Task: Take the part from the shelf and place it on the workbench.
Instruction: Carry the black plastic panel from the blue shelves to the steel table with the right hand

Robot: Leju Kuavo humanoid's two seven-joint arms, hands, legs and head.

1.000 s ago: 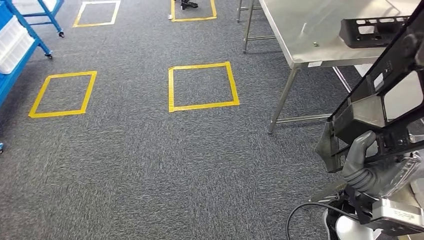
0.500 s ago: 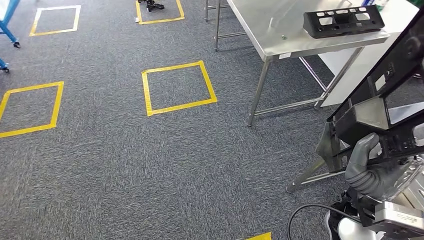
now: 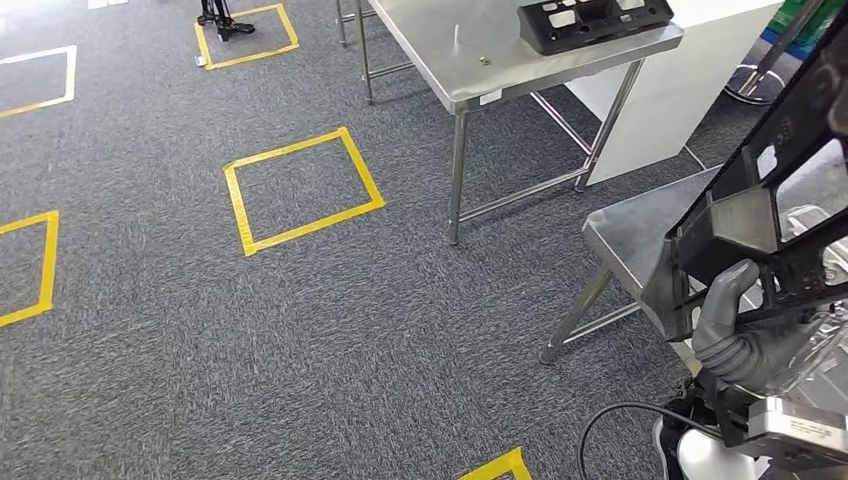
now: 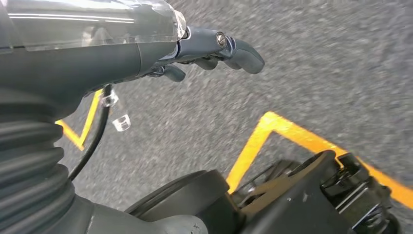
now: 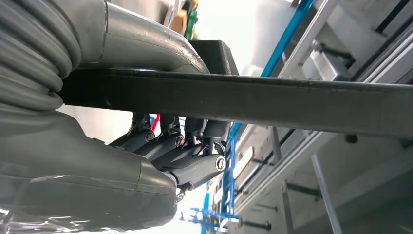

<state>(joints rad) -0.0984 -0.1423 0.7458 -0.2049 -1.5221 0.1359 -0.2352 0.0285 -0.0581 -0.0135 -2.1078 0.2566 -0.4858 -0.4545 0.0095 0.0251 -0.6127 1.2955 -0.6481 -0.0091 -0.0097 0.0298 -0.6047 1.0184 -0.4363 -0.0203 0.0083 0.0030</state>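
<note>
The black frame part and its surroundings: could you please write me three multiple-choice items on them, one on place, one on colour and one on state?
1. Where does the second black part lie?
A. on the steel workbench
B. on the carpet
C. inside a taped square

2. What colour is the nearest whole taped square on the carpet?
A. white
B. yellow
C. blue

3. What is the right hand doing?
A. hanging with nothing in it
B. resting on the floor
C. gripping the black frame part

Answers:
1 A, it sits on the far steel workbench.
2 B, its tape is yellow.
3 C, thumb and fingers clamp the black frame part.
</note>
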